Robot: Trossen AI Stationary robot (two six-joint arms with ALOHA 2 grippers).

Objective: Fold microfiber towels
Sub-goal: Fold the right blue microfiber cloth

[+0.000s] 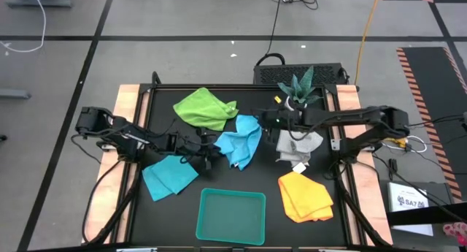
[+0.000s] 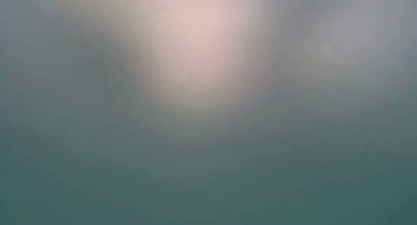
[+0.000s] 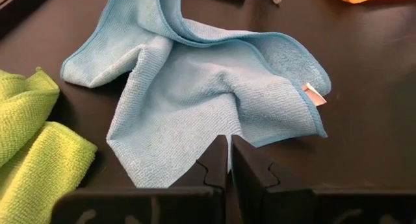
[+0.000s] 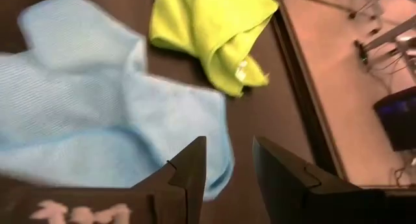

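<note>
Crumpled turquoise blue microfiber towel (image 1: 241, 141) mid black desk (image 1: 255, 180), left hand (image 3: 229, 160) clenched empty at its near edge, right hand (image 4: 229, 160) released, fingers parted over its far corner, lime green microfiber towel (image 1: 204, 108) beside, flat turquoise towel (image 1: 169, 176) front-left.

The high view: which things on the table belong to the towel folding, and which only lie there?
For the job:
lime green towel
crumpled blue towel
flat blue towel
grey-white towel
yellow-orange towel

Only lying there:
teal tray
small spiky plant
</note>
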